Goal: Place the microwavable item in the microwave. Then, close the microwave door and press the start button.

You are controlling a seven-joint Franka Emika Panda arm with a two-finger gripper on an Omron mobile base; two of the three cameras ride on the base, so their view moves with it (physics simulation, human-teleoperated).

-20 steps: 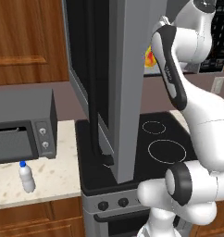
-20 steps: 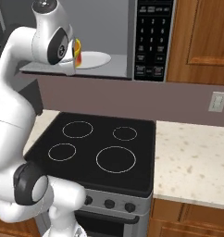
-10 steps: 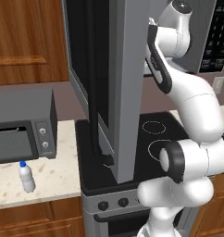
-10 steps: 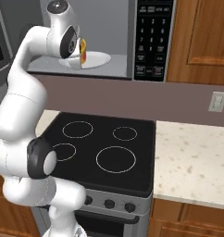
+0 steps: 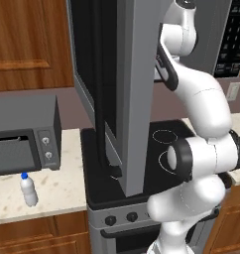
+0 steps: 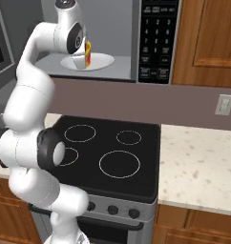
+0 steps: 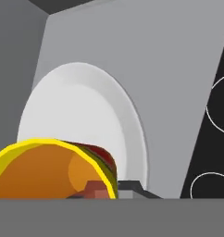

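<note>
Above the stove [image 6: 108, 157], the microwave [image 6: 155, 43] stands with its door [image 5: 127, 94] swung wide. Inside, over the white plate [image 6: 100, 61], the gripper [image 6: 84, 59] is clamped on the yellow cup [image 6: 88, 51]. Releasing, closing the door and pressing start remain.

The yellow cup [image 6: 88, 52] is mostly hidden behind the robot's wrist (just a sliver shows above the white turntable plate [image 6: 100, 61]). In the hand view the cup's bottom is cut off. The microwave door [image 5: 117, 94] blocks the cavity in the left base view.
</note>
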